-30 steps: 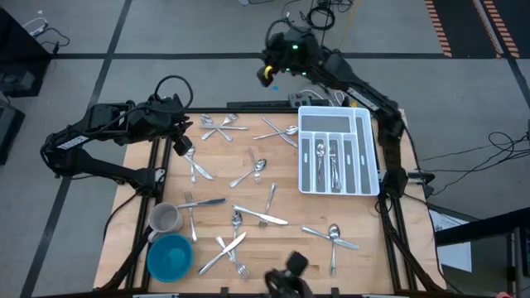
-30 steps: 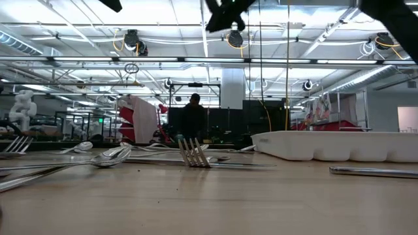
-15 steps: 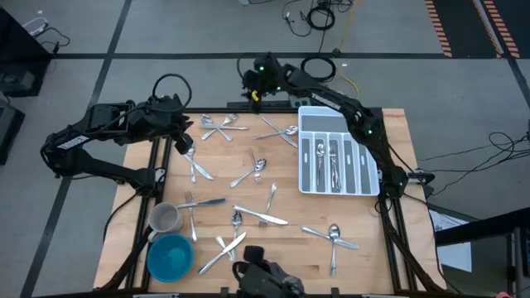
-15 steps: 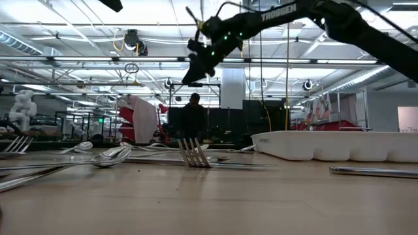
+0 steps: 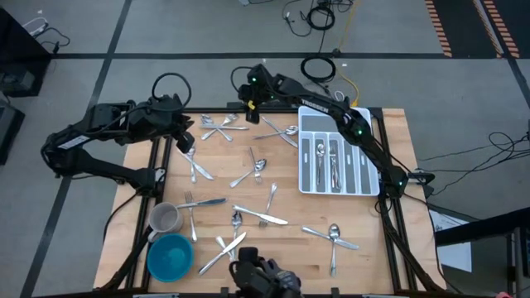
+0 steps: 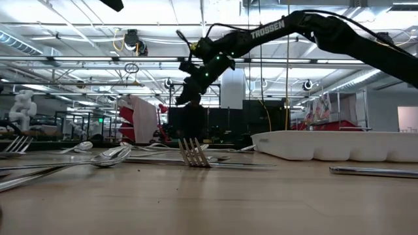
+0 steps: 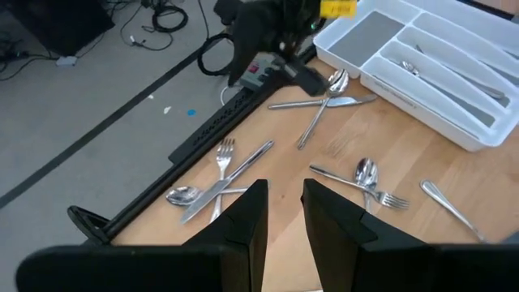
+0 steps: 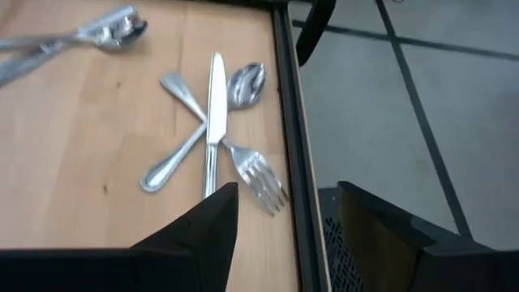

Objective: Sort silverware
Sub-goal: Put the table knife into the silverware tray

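Wooden worktop (image 5: pixel 290 199), and the silverware (image 5: pixel 248 219) lies scattered over most of it: crossed forks, spoons and knives in small heaps, with a few more pieces already lying in the slots of the white organiser tray (image 5: pixel 308 178) on the right side. A grey mug (image 5: pixel 164 218) and a blue bowl (image 5: pixel 170 256) stand near the front left corner.

The right hand (image 5: pixel 251 101) hangs above the far edge of the worktop, its long dark arm stretched from the right side across the tray. Its fingers stand well apart with nothing between them. Just below it (its wrist camera shows this plainly) lies a little cluster (image 8: pixel 212 134) of a knife, a spoon and a fork crossed over one another, close against the black edge rail (image 8: pixel 293 138).

The left hand (image 5: pixel 184 142) waits over the left side of the worktop, near a couple of pieces lying by that edge. Its fingers (image 7: pixel 245 223) are set narrowly apart, a slim gap between them, and they grip nothing.
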Controlling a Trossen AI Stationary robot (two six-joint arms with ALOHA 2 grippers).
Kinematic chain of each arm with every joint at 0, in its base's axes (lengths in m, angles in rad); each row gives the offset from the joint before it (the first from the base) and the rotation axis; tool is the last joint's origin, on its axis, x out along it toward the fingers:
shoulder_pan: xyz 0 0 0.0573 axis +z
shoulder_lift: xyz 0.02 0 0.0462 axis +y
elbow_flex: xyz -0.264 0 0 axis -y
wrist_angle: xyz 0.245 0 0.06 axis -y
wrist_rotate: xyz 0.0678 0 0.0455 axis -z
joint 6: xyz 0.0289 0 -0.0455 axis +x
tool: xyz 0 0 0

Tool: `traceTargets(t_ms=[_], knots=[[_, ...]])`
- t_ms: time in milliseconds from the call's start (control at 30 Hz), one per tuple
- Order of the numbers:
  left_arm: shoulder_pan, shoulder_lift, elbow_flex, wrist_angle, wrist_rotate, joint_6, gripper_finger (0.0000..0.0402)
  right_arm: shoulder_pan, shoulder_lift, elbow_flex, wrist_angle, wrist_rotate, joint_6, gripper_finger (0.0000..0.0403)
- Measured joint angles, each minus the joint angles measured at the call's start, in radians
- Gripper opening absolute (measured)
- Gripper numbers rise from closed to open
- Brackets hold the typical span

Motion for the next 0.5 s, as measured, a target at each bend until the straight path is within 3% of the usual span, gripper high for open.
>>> traceTargets(t_ms=[167,267,400,500], knots=[[0.002,0.037,0.000,0.001,-0.023,-0.049,0.0089,0.003,0.021,0.000,-0.050,0.093,-0.012,0.0191],[0.017,0.093,0.000,0.003,-0.058,-0.056,0.0089,-0.003,0.008,-0.001,-0.129,0.063,0.017,0.0188],[0.102,0.209,0.000,0.025,-0.077,0.086,0.0089,-0.011,-0.075,-0.001,-0.242,0.046,-0.014,0.0192],[0.187,0.312,0.000,0.074,-0.010,0.226,0.0089,-0.015,-0.160,0.001,-0.343,0.054,-0.070,0.0193]])
